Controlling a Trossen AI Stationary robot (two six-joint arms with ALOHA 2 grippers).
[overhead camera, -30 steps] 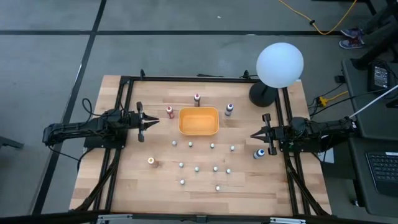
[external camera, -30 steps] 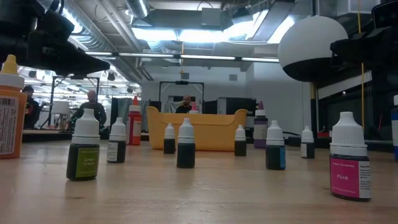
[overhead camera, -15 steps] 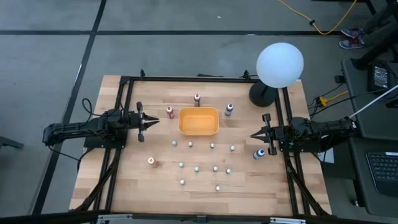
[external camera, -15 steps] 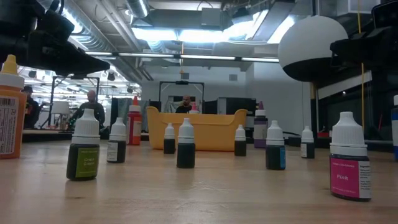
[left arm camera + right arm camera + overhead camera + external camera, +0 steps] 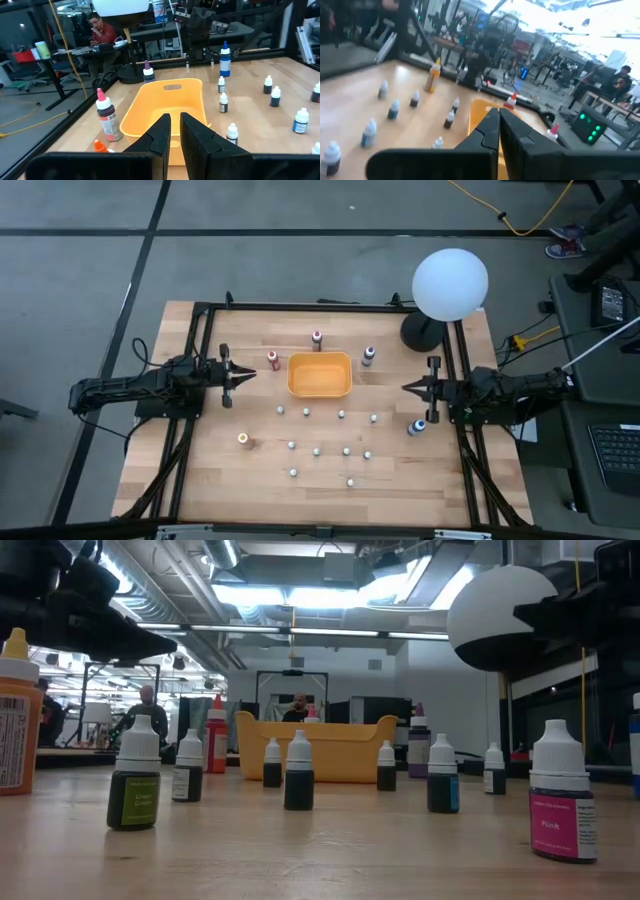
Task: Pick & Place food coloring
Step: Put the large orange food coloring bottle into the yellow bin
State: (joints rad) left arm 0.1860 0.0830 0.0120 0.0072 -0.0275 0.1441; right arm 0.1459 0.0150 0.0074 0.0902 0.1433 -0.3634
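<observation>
Currently both arms hover, empty: left pincer pressed together left of the orange tray, right pincer pressed together by the blue-capped bottle. Small food coloring bottles stand scattered on the worktop.

The bench is pale, matt wood with visible grain. At its middle sits a smooth, slightly glossy orange plastic tray. Around the tray stand small plastic food coloring bottles with paper labels. Matt black metal rails frame the bench.
</observation>
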